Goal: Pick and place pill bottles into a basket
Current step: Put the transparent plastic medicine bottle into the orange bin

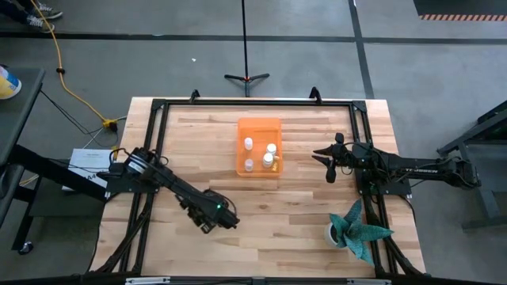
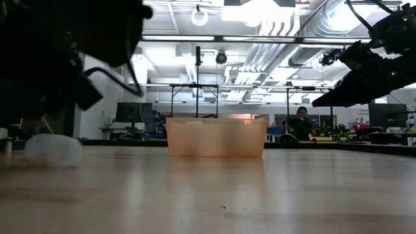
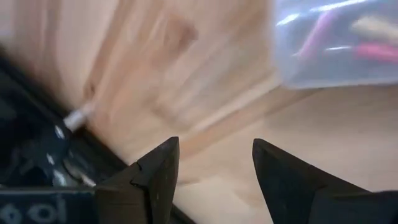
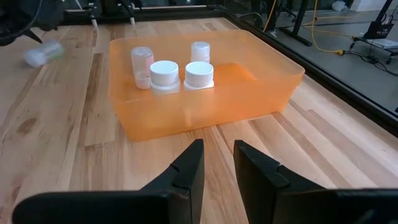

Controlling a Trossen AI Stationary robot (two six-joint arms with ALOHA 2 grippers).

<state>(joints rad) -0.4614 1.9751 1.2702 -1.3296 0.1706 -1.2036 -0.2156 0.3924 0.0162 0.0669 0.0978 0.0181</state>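
Four pill bottles (image 4: pixel 165 74) already stand in the basket (image 1: pixel 259 147). Your left end effector (image 3: pixel 214 165) hangs open, empty, beside one lying bottle (image 4: pixel 43 53) on the worktop (image 1: pixel 277 229); next, centre over it and close. Right end effector (image 4: pixel 217 158) waits, slightly open.

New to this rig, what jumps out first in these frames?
The orange basket at the table's middle, already holding four white-capped pill bottles standing upright. Next, the left tool, open, low over the near-left wood with one more bottle lying on its side just ahead of it. The right tool hovers beside the basket's right side, open and empty; a white pot with a teal plant sits at the near right corner.
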